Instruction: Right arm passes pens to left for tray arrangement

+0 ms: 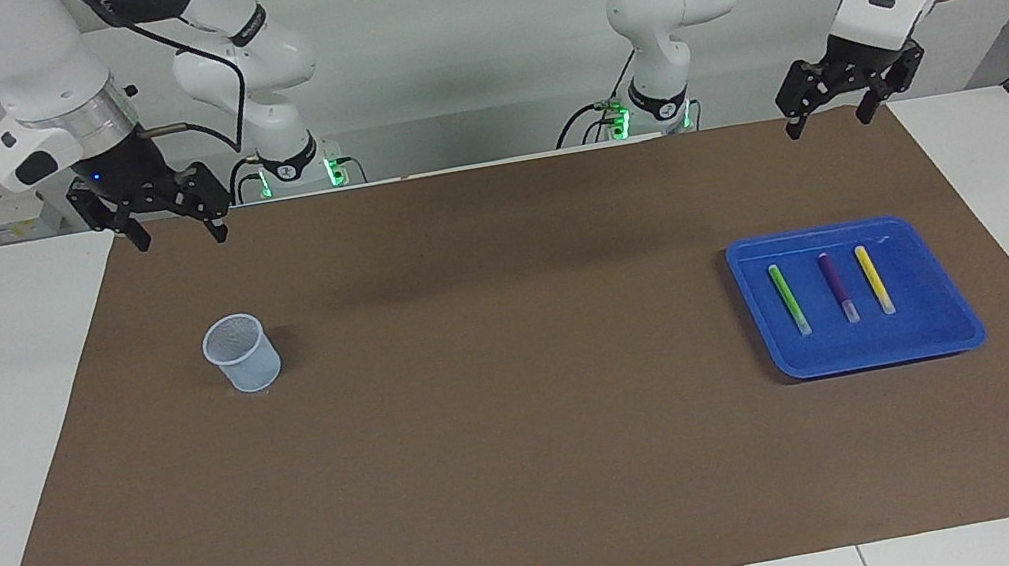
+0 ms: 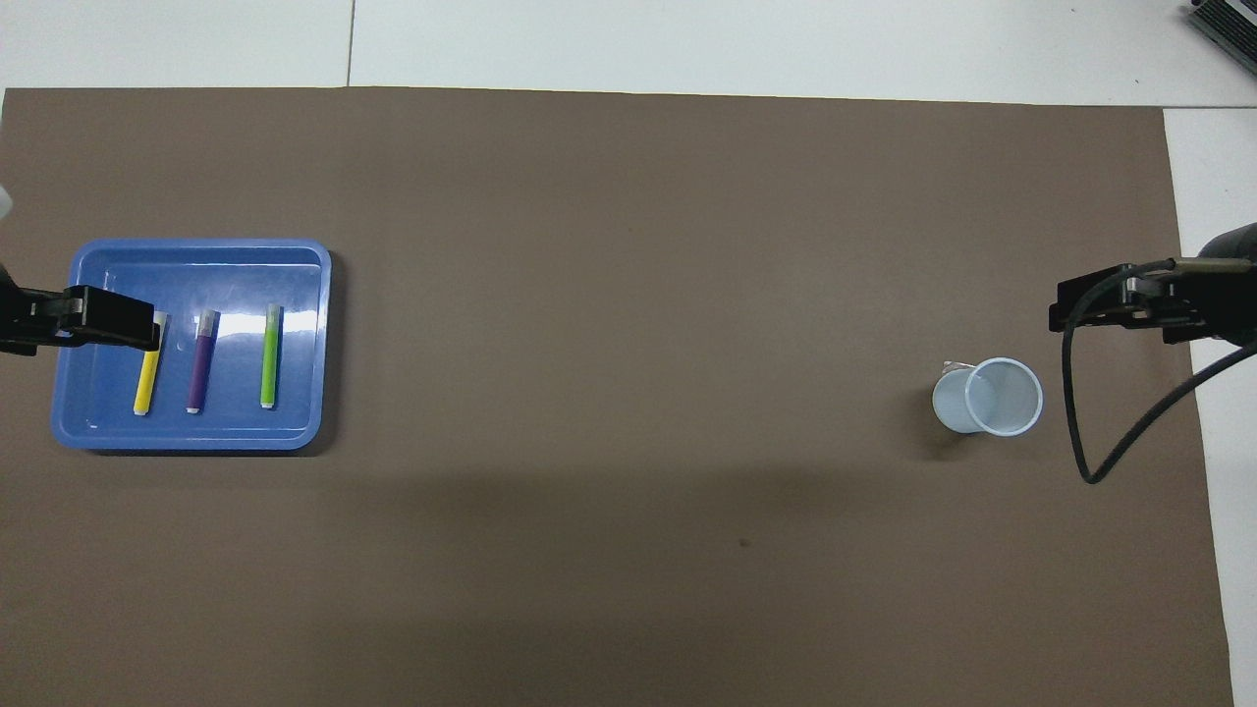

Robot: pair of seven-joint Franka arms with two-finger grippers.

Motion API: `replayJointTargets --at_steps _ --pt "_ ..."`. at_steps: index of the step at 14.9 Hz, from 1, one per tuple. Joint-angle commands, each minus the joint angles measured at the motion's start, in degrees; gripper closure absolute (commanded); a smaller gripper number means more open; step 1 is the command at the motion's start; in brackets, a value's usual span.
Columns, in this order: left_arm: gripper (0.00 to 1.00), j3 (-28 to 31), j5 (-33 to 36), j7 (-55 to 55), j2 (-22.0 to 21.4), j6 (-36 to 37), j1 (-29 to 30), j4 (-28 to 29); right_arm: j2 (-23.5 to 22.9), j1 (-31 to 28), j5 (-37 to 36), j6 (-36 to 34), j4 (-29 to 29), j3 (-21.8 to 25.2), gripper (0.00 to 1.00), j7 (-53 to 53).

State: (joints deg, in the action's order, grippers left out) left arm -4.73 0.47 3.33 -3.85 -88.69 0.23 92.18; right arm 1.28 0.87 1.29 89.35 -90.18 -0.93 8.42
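The blue tray point(image 1: 961, 322) point(image 2: 196, 247) lies on the brown mat toward the left arm's end. Three pens lie side by side in it: green point(image 1: 789, 299) point(image 2: 269, 358), purple point(image 1: 837, 286) point(image 2: 199, 368) and yellow point(image 1: 873, 278) point(image 2: 145, 385). My left gripper point(image 1: 827, 120) hangs open and empty, well above the mat. In the overhead view one of its fingers point(image 2: 113, 329) covers the yellow pen's pale end. My right gripper point(image 1: 181, 235) point(image 2: 1129, 304), with the blue wrist light, waits open and empty high over the mat's edge at its own end.
A small translucent pale-blue cup point(image 1: 242, 353) point(image 2: 992, 396) stands upright on the mat toward the right arm's end. A black cable point(image 2: 1080, 432) loops down from the right arm beside the cup. White tabletop point(image 1: 0, 424) borders the mat.
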Motion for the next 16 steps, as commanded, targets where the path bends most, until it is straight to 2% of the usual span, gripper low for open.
replayJointTargets --at_steps 1,16 --pt "0.0 0.9 -0.4 0.3 0.7 1.2 -0.7 -1.7 1.4 -0.3 -0.7 1.1 -1.8 -0.2 0.0 -0.9" --pt "0.0 1.4 -3.0 0.2 0.4 1.7 -0.1 -1.1 1.4 -0.3 -0.7 1.1 -1.8 -0.1 0.0 -0.9"
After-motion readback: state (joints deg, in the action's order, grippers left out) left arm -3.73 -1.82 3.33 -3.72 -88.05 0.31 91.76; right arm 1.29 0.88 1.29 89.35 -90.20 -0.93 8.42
